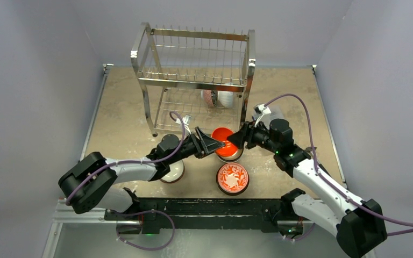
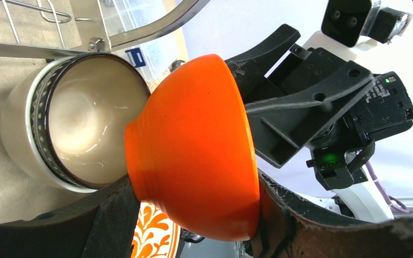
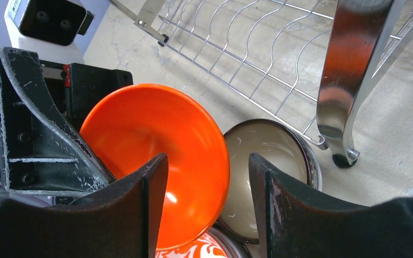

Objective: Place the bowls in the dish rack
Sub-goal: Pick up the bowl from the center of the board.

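A glossy orange bowl [image 1: 223, 141] hangs tilted on its side just in front of the dish rack [image 1: 193, 80]. My left gripper [image 1: 215, 144] is shut on it, one finger at the foot and the other at the rim [image 2: 193, 145]. My right gripper [image 1: 237, 138] faces it from the right and stands open [image 3: 208, 161], its fingers straddling the bowl's rim [image 3: 150, 134] without pressing it. Under the orange bowl sits a cream-lined bowl with a dark patterned band [image 2: 86, 129] [image 3: 285, 150]. Two bowls stand on their sides in the rack's lower tier.
A red-and-white floral bowl [image 1: 232, 178] stands near the table's front edge, just below the grippers. A white bowl [image 1: 173, 171] sits partly under my left arm. The rack's front right leg [image 3: 349, 80] is close beside my right gripper.
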`<state>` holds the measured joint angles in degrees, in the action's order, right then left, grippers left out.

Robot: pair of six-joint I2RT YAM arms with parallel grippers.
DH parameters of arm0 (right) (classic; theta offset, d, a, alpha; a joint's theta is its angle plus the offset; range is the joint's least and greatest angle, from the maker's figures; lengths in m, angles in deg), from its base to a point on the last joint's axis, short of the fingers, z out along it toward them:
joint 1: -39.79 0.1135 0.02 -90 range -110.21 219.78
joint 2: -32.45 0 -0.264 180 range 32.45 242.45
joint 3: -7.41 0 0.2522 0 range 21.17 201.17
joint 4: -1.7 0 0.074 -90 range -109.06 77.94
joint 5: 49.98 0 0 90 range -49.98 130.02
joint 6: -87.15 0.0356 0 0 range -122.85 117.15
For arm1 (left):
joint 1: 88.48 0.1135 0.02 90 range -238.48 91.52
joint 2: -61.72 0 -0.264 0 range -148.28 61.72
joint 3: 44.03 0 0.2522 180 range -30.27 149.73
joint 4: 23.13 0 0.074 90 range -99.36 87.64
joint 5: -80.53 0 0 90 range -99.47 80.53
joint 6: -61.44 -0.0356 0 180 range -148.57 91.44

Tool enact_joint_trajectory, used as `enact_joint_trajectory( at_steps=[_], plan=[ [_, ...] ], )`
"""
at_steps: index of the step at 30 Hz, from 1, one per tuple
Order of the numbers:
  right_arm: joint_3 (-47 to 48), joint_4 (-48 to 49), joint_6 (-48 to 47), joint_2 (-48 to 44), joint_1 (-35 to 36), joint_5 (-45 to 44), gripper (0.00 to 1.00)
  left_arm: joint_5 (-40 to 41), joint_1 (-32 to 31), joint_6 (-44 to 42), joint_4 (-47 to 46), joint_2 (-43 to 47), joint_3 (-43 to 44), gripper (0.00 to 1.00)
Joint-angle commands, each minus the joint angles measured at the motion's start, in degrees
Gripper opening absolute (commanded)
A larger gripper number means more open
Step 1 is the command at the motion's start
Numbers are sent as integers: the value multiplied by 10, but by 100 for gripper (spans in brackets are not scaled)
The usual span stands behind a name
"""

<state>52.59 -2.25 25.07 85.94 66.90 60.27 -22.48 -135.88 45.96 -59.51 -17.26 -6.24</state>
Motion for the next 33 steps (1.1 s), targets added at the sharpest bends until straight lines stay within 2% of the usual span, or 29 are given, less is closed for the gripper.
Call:
enact_joint_trajectory(
  at_steps=[1, 11, 21, 27, 33],
  plan=[
    [0, 12, -2, -5, 3, 8, 60, 13, -1, 13, -62, 1, -8, 0],
    [3, -10, -8, -17, 3, -8, 79, 1, 36, -9, -51, 15, -28, 0],
    [0, -21, -14, -35, 3, -23, 88, -48, 124, -69, -22, 43, -30, 0],
    [-3, -31, -14, -54, 4, -34, 95, -14, 145, -150, 30, 55, -7, 0],
    [-4, -42, -16, -65, 3, -39, 96, 50, 150, -244, 93, 59, 38, 0]
  ],
)
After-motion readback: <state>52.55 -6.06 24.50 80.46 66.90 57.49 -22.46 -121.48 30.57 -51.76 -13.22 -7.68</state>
